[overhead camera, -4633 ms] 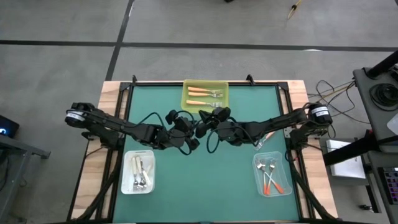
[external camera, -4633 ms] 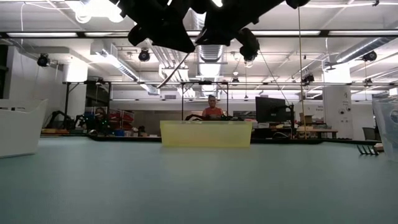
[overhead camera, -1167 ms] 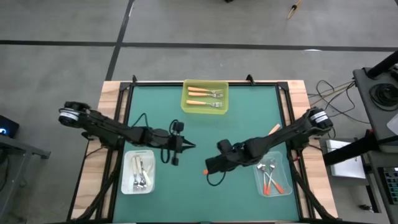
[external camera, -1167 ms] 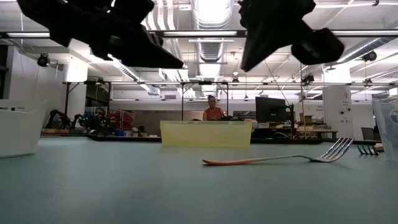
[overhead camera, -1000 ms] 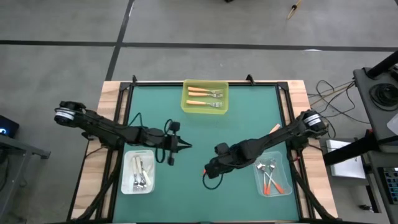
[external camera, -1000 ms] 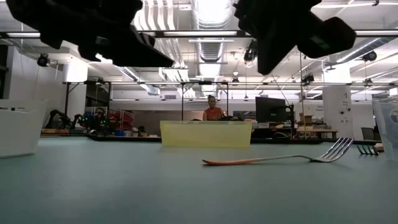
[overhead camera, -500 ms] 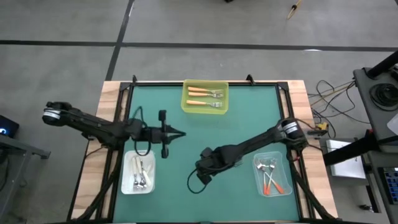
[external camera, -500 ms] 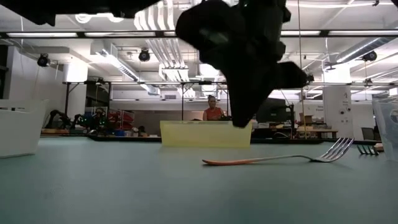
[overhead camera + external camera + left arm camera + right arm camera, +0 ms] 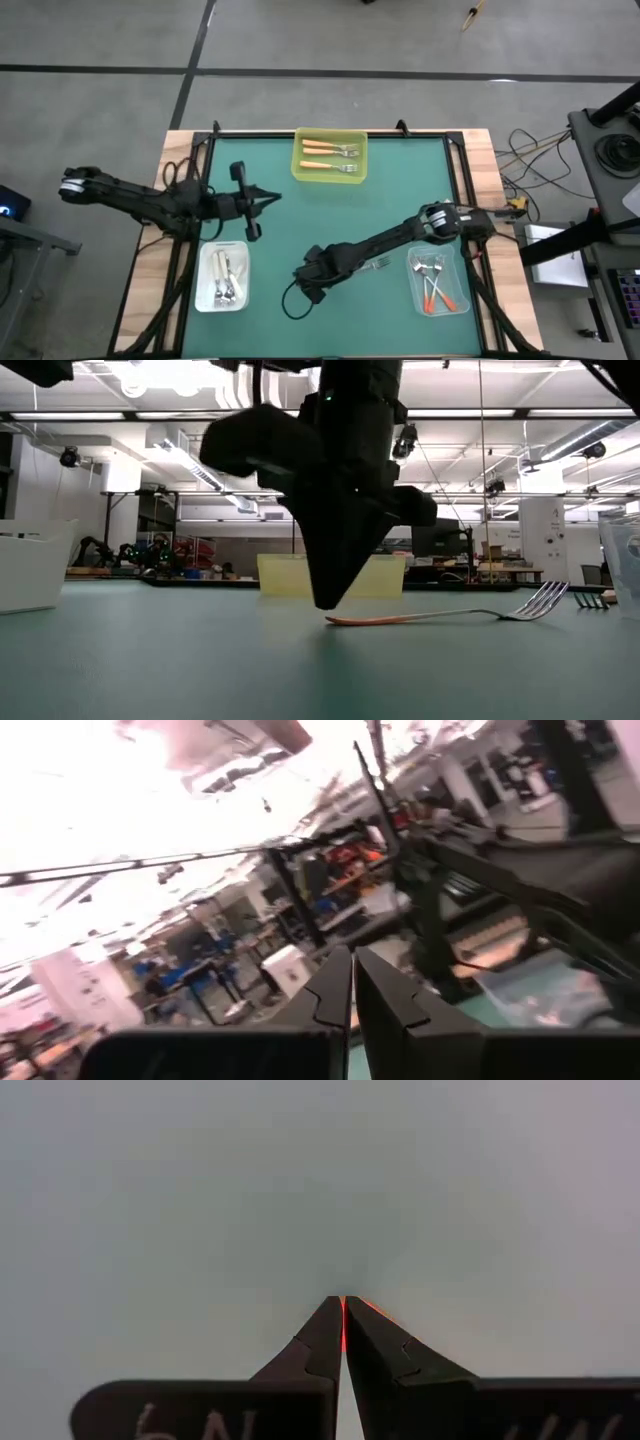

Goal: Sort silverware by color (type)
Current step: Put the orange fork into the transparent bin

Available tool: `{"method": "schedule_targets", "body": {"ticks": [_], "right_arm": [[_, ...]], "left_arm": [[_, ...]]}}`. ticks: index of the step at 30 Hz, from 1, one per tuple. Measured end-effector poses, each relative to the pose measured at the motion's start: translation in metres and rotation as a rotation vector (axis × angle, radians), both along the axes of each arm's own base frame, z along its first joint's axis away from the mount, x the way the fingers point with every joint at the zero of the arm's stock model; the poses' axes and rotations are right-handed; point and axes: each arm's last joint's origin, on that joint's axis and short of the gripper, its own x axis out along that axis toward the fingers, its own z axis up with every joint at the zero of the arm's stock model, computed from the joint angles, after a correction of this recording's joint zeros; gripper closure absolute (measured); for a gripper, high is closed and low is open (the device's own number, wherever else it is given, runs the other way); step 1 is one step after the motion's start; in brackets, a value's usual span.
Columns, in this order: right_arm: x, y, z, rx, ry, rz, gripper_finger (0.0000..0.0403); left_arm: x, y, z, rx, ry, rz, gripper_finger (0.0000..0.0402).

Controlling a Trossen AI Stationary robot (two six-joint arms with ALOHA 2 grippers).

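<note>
A red-orange-handled fork (image 9: 440,615) lies flat on the green table, and only its tines (image 9: 378,265) show beside my right arm in the high view. My right gripper (image 9: 326,603) points down at the fork's handle end (image 9: 340,621) with its fingers shut. In the right wrist view a red-orange sliver shows between the shut fingertips (image 9: 343,1315). My left gripper (image 9: 270,196) is shut and held level above the table's left half, holding nothing (image 9: 353,965). My right gripper comes from above with its shut tips right over the fork's handle end (image 9: 336,620). I cannot tell whether they touch it. The fork lies flat on the table.
A yellow tray (image 9: 300,170) at the far edge holds three light-orange forks. A white tray (image 9: 205,300) at the near left holds white-handled spoons. A clear tray (image 9: 462,295) at the near right holds red-orange forks. A person showed far behind the table a moment ago.
My right gripper has moved toward the table's near side and come down over the fork's handle end. My left gripper has drawn back toward the table's left side. The fork now lies on the table.
</note>
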Motion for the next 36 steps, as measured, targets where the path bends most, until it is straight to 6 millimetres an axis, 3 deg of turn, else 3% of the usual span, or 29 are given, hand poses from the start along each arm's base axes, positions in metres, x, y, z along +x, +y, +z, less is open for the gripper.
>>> {"method": "schedule_targets", "body": {"ticks": [10,24,30,36], "right_arm": [[0.004,0.007,-0.006,0.020,0.127,0.045,0.0394],[-0.020,0.034,-0.001,0.122,0.290,0.110,0.0394],[-0.032,0.031,0.016,0.098,0.357,-0.068,0.0394],[-0.033,0.013,0.037,0.100,0.332,-0.364,0.0394]], "left_arm": [[-0.013,0.004,0.002,-0.013,-0.014,0.047,0.0401],[-0.015,0.006,0.003,-0.010,-0.004,0.121,0.0401],[-0.016,0.006,0.002,-0.008,0.005,0.121,0.0401],[-0.018,0.008,0.002,-0.013,0.015,0.179,0.0401]]}}
